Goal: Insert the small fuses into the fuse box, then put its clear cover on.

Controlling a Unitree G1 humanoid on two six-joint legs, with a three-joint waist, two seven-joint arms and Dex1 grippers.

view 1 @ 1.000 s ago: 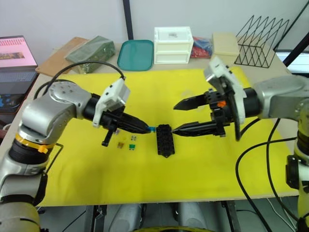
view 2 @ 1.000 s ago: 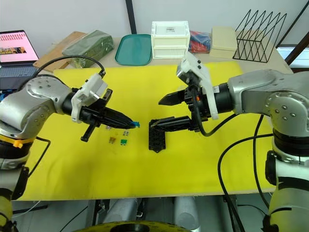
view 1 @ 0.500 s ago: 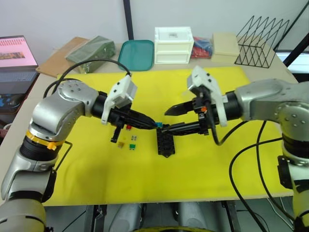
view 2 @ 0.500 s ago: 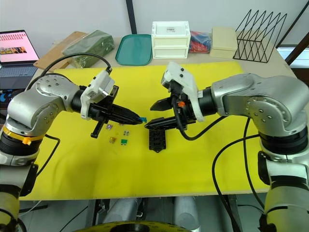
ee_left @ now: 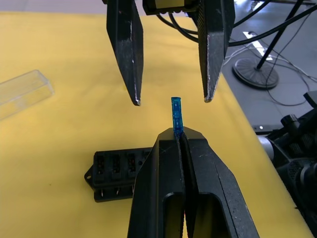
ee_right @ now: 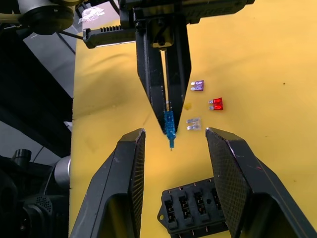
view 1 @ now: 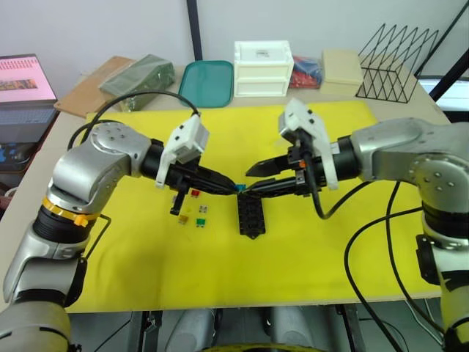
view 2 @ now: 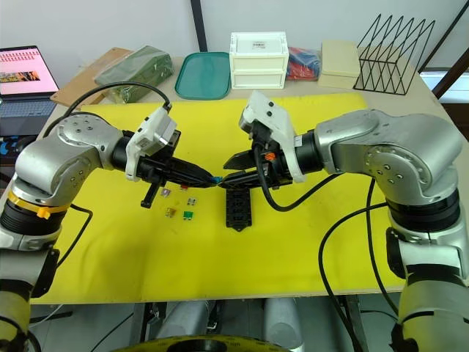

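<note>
Since half a second ago the right end effector [view 1: 253, 178] has drawn a little further in toward the left one, so its two black fingers now bracket the tip of the blue fuse [ee_left: 176, 115]; a full second ago it sat well off at 3 o'clock of the fuse box [view 1: 250, 215] with its lower finger high above the level of the box. The left end effector [view 1: 233, 188] has barely shifted in that last half second, after edging a little sideways over the half second before.

The left end effector is clamped together on the blue fuse, which sticks out beyond its fingertips and is held clear of the worktop [view 1: 308, 249]. The right end effector's fingers [ee_right: 126, 163] stand apart, one on each side of the fuse and not touching it.

The fuse box lies flat on the yellow mat, just below the meeting point of the two end effectors, at about 6 o'clock from them, its slots facing up. The loose fuses have stayed put at 9 o'clock of the box: a red fuse [ee_right: 216, 104], a purple-tinted fuse [ee_right: 197, 86] and a clear fuse [ee_right: 193, 123], with a tan fuse [view 2: 170, 212] and a green fuse [view 2: 187, 215] nearby. The clear cover [ee_left: 24, 92] lies on the mat, apart from the box.
</note>
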